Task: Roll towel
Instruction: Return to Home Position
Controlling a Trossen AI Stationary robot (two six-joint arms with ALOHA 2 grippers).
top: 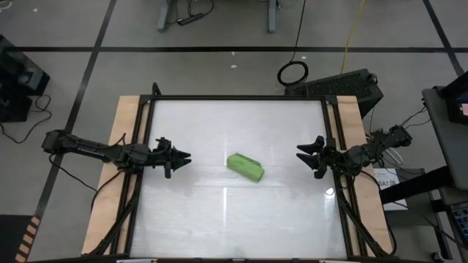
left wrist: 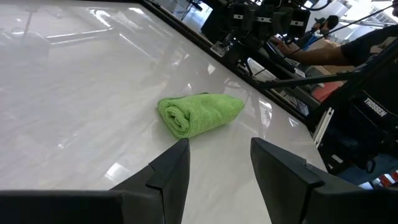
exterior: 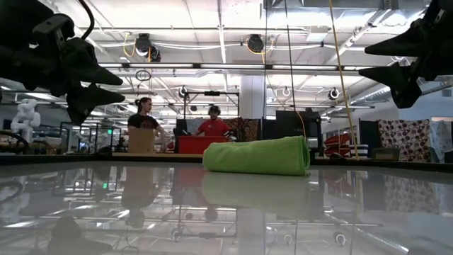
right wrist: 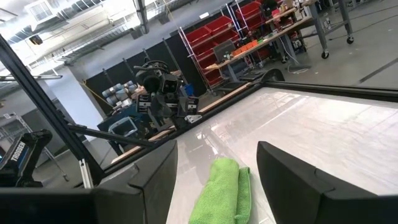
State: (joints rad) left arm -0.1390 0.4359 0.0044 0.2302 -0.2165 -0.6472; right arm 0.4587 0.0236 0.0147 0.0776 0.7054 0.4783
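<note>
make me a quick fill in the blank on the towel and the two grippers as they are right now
1. The green towel lies ____ into a short cylinder on the white table.
2. It sits ____ the left gripper and the right gripper, touching neither.
3. Both grippers have their fingers ____ and hold nothing.
4. In the low view, both grippers hang ____ the tabletop, not resting on it.

Missing words: rolled; between; open; above

One towel (top: pixel 245 166) is lying on one desk (top: pixel 219 219) — two tools are hovering, left tool (top: pixel 186 156) and right tool (top: pixel 301 155) — two people (exterior: pixel 143 120) are showing beyond.
</note>
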